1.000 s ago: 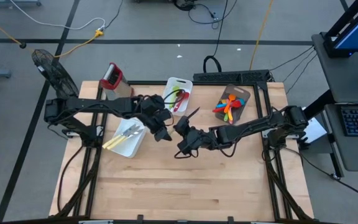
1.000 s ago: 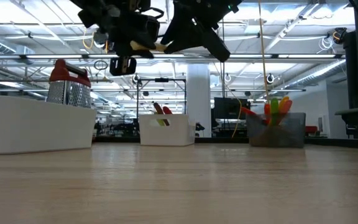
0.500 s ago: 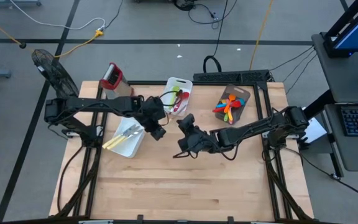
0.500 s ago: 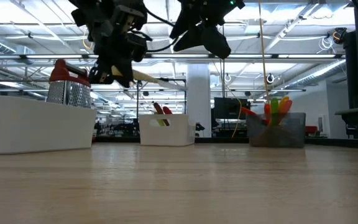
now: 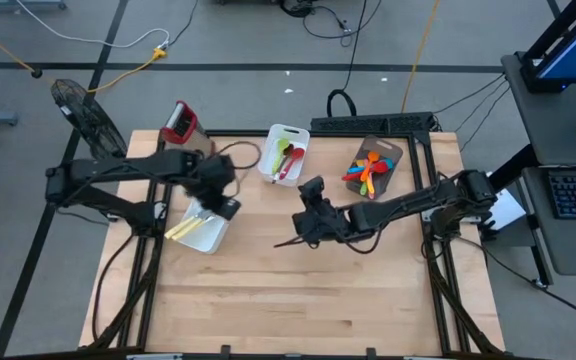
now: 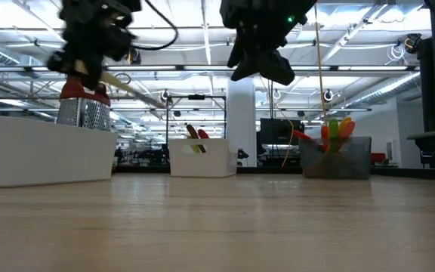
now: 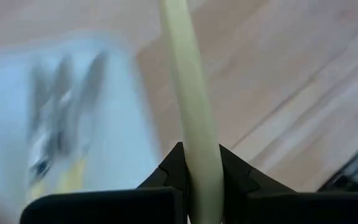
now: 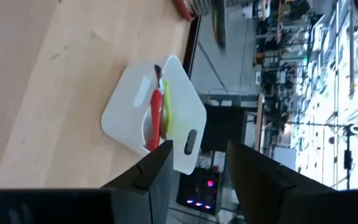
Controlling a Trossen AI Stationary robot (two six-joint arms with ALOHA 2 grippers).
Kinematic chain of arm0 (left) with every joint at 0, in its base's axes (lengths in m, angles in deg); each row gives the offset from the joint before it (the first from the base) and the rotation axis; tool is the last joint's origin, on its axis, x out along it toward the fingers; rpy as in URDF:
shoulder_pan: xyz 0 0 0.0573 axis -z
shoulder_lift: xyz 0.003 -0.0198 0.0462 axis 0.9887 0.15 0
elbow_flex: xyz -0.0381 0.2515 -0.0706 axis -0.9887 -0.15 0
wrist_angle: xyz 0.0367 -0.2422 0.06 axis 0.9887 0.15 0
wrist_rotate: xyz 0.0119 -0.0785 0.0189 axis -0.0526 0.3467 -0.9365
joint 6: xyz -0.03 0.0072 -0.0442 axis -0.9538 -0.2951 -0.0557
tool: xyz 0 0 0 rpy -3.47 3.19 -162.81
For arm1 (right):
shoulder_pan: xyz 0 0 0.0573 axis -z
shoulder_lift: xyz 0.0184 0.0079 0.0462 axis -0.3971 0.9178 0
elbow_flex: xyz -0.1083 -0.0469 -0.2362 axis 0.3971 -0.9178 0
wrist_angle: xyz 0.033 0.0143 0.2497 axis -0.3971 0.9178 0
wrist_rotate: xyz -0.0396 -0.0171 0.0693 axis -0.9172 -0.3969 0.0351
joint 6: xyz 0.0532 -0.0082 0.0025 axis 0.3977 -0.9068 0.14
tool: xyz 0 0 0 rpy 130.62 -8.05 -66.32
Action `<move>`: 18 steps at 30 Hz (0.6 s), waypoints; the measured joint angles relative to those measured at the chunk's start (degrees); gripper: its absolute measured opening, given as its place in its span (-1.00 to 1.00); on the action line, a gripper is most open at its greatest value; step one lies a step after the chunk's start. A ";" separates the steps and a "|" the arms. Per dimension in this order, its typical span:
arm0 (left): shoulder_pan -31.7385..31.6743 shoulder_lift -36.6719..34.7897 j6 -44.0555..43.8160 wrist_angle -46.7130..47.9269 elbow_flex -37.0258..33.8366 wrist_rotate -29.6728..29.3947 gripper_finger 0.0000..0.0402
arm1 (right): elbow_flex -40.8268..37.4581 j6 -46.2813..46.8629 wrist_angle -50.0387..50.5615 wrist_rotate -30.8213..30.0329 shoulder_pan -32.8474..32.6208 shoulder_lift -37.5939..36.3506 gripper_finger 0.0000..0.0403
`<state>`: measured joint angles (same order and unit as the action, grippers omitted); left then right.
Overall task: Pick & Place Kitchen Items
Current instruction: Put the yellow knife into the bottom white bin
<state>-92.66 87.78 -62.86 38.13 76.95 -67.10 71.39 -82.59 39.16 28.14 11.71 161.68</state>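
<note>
Left gripper [image 7: 197, 180], jaws clamped on a cream-handled utensil [image 7: 185, 81], has swung to the white tray [image 5: 213, 232] near the worktop's left edge; drop looks next. Right gripper [image 8: 197, 165], jaws parted and empty, waits mid-worktop.

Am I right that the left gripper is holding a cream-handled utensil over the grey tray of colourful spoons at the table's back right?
Not quite. The left gripper does hold the cream-handled utensil, but over the white cutlery tray on the table's left, as the high view shows. The grey tray sits far off.
</note>
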 joint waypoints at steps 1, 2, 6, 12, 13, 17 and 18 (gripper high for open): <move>0.30 -1.20 -1.15 3.06 -0.06 -0.46 -0.81 | 0.00 0.48 0.20 0.06 0.20 -0.21 -0.30; 0.87 -2.08 -2.13 5.68 -0.09 -0.57 -0.81 | -0.02 1.02 0.40 0.22 0.47 -0.48 -0.30; 4.47 -4.54 -6.56 13.18 -0.11 -0.75 -0.81 | -0.02 5.84 1.00 5.19 2.12 -2.48 -0.30; 11.51 -6.64 -14.32 21.06 -0.09 0.71 -0.81 | -0.02 13.23 3.08 11.40 5.12 -8.34 -0.30; 12.61 -6.94 -15.74 22.21 -0.09 0.71 -0.81 | -0.02 14.63 4.15 12.80 5.59 -9.60 -0.30; 16.08 -7.78 -19.91 23.74 -0.09 1.01 -0.81 | -0.02 20.90 6.75 23.76 7.86 -14.95 -0.30; 16.78 -7.84 -20.60 23.62 -0.09 1.66 -0.81 | -0.02 22.58 6.98 27.19 8.53 -16.19 -0.30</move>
<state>-75.88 79.94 -83.46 61.75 76.86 -65.44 71.37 -60.01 46.14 55.34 20.24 145.49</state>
